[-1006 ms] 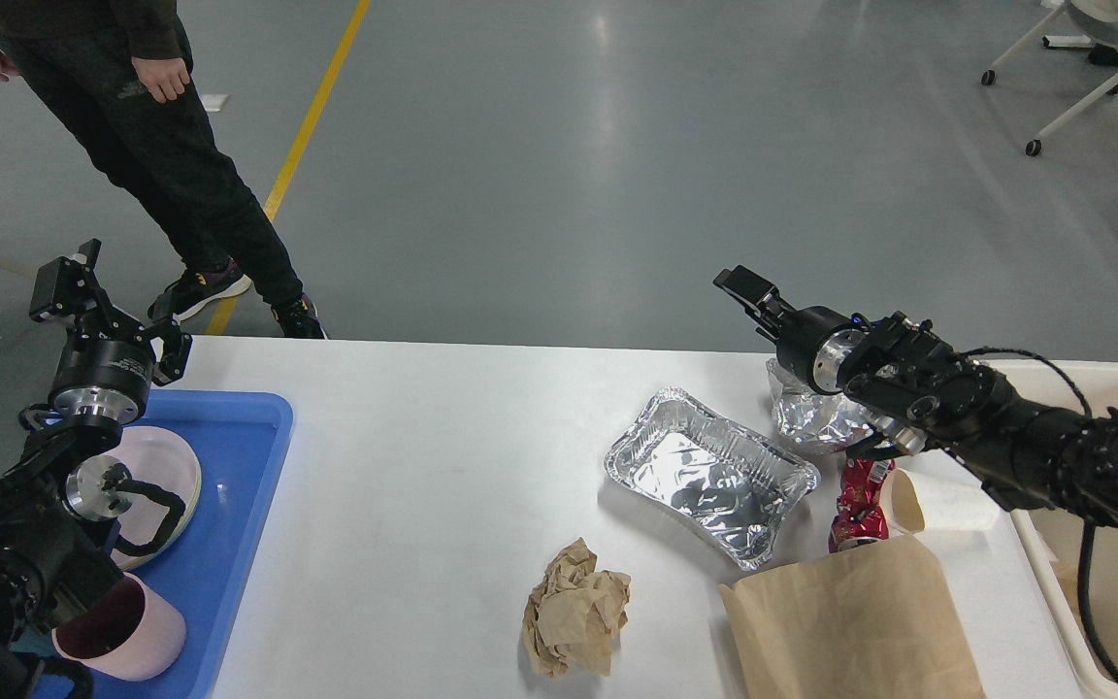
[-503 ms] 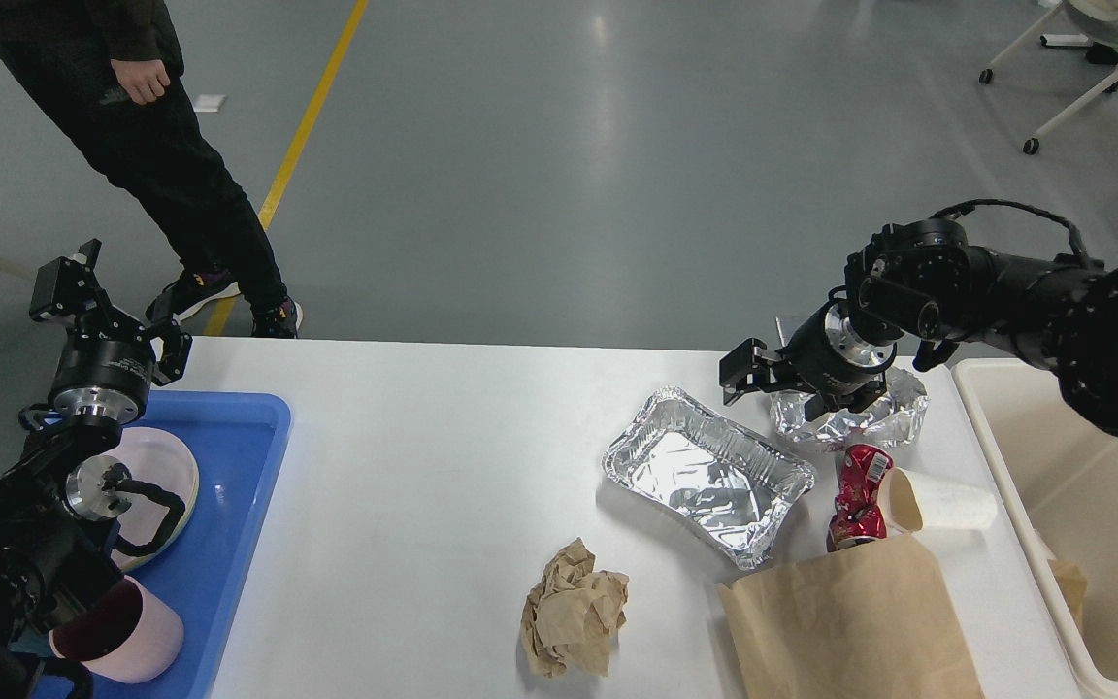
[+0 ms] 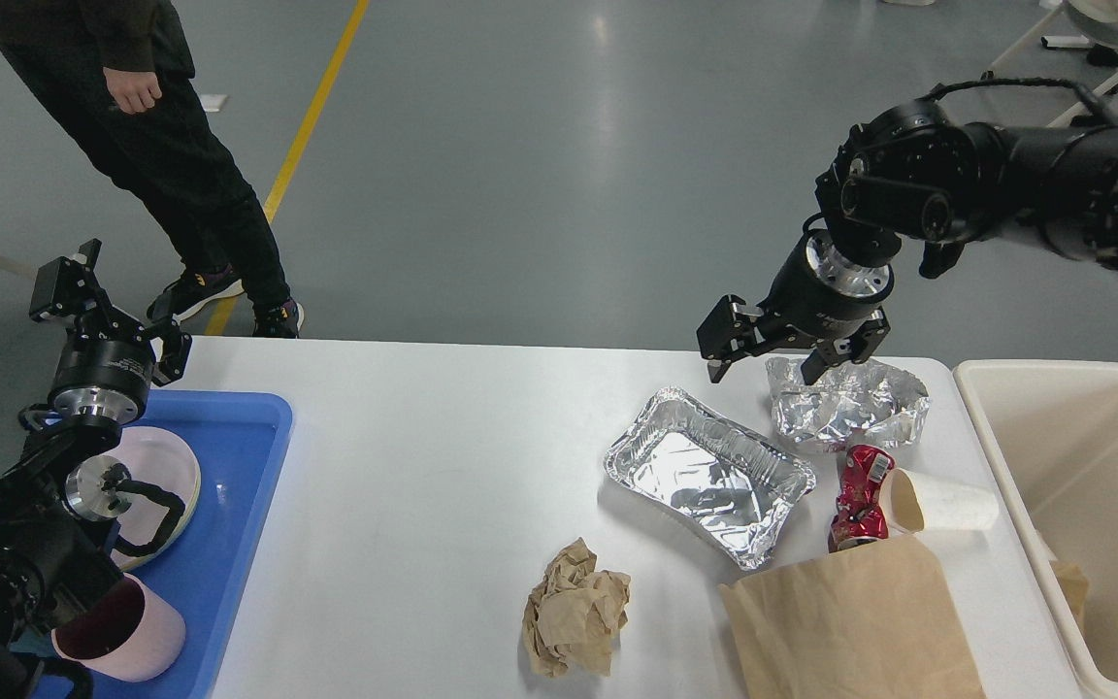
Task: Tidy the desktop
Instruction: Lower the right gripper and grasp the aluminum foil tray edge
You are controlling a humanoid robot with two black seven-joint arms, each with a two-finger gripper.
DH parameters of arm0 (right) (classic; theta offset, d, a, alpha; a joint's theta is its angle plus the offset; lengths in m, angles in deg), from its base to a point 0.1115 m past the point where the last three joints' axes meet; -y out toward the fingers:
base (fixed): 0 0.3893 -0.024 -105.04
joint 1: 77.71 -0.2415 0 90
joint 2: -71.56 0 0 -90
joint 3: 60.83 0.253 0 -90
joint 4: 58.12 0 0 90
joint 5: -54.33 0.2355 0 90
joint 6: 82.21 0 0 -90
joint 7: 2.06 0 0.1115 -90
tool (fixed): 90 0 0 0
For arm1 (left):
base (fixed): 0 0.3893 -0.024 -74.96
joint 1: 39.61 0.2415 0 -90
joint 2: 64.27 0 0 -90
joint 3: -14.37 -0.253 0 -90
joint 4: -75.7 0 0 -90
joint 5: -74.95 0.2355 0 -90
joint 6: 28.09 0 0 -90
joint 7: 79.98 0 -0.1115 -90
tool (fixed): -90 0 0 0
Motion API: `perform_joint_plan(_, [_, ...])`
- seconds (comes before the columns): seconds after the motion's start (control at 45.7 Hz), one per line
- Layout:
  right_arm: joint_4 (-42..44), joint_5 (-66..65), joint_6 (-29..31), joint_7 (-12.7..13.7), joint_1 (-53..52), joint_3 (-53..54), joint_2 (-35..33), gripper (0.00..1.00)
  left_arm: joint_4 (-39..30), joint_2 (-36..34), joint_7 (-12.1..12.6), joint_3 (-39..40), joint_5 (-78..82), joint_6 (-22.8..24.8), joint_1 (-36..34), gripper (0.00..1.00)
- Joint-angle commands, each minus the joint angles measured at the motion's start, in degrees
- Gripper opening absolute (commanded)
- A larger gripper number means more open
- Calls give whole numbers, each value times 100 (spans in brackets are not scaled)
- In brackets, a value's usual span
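The white desktop (image 3: 423, 485) holds litter on its right half: an open foil tray (image 3: 709, 476), a crumpled foil container (image 3: 850, 406), a crushed red can (image 3: 860, 495), a white paper cup (image 3: 942, 502) lying on its side, a brown paper bag (image 3: 850, 621) and a ball of crumpled brown paper (image 3: 576, 607). My right gripper (image 3: 765, 354) is open and empty. It points down from high above the table. My left gripper (image 3: 113, 311) is open and empty, raised above the far end of the blue tray (image 3: 239, 466).
The blue tray at the left holds a pink plate (image 3: 159, 485) and a pink cup (image 3: 122, 631). A cream bin (image 3: 1083, 505) stands at the table's right end. A person (image 3: 161, 146) in dark clothes stands beyond the far left corner. An office chair (image 3: 1102, 39) is at the far right.
My right arm has risen from low over the table. Its gripper has turned from pointing up-left to pointing down. The left arm has not moved.
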Motion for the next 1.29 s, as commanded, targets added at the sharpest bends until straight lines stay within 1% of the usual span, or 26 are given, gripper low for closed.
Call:
perform_joint_plan(0.0, [1, -28, 64, 1, -68, -207, 147, 100, -1, 0, 0, -2, 0, 1, 1, 96])
perform_joint_plan(0.087, [212, -46, 64, 18, 256, -199, 138, 100, -1, 0, 0, -2, 0, 1, 1, 96])
perform_joint_plan(0.153, [563, -28, 64, 18, 1011, -225, 147, 100, -1, 0, 0, -2, 0, -8, 1, 96])
perform_joint_plan(0.306, [1266, 51, -30, 18, 2128, -102, 68, 100, -1, 0, 0, 7, 0, 1, -8, 96])
perform_joint_plan(0.415, [1873, 147, -398, 18, 2867, 170, -72, 100, -1, 0, 0, -2, 0, 1, 1, 96])
perform_joint_plan(0.481, [2075, 165, -671, 18, 3210, 355, -116, 100, -1, 0, 0, -2, 0, -8, 1, 96])
perform_joint_plan(0.656, [2173, 279, -1287, 18, 3597, 768, -380, 100, -1, 0, 0, -2, 0, 1, 1, 96])
perform_joint_plan(0.94, [2348, 464, -1841, 18, 4230, 997, -477, 100, -1, 0, 0, -2, 0, 1, 1, 96])
perform_joint_plan(1.049, [2357, 490, -1920, 18, 4327, 1268, -486, 100, -1, 0, 0, -2, 0, 1, 1, 96])
perform_joint_plan(1.093, [2383, 499, -2077, 18, 4423, 1435, -486, 99, -1, 0, 0, -2, 0, 1, 1, 96])
perform_joint_plan(1.137, [2401, 499, -2201, 27, 4476, 1489, -486, 96, -1, 0, 0, -2, 0, 1, 1, 96])
perform_joint_plan(1.159, [2410, 499, -2262, 27, 4503, 1498, -486, 91, -1, 0, 0, -2, 0, -8, 1, 96])
perform_joint_plan(1.18, [2410, 499, -2306, 27, 4520, 1498, -477, 84, -1, 0, 0, -2, 0, 1, 1, 96])
perform_joint_plan(1.246, [2410, 499, -2368, 53, 4608, 1489, -477, 56, -1, 0, 0, -2, 0, 1, 1, 96])
perform_joint_plan(1.268, [2419, 499, -2368, 62, 4626, 1489, -477, 48, -1, 0, 0, -2, 0, 1, 1, 96])
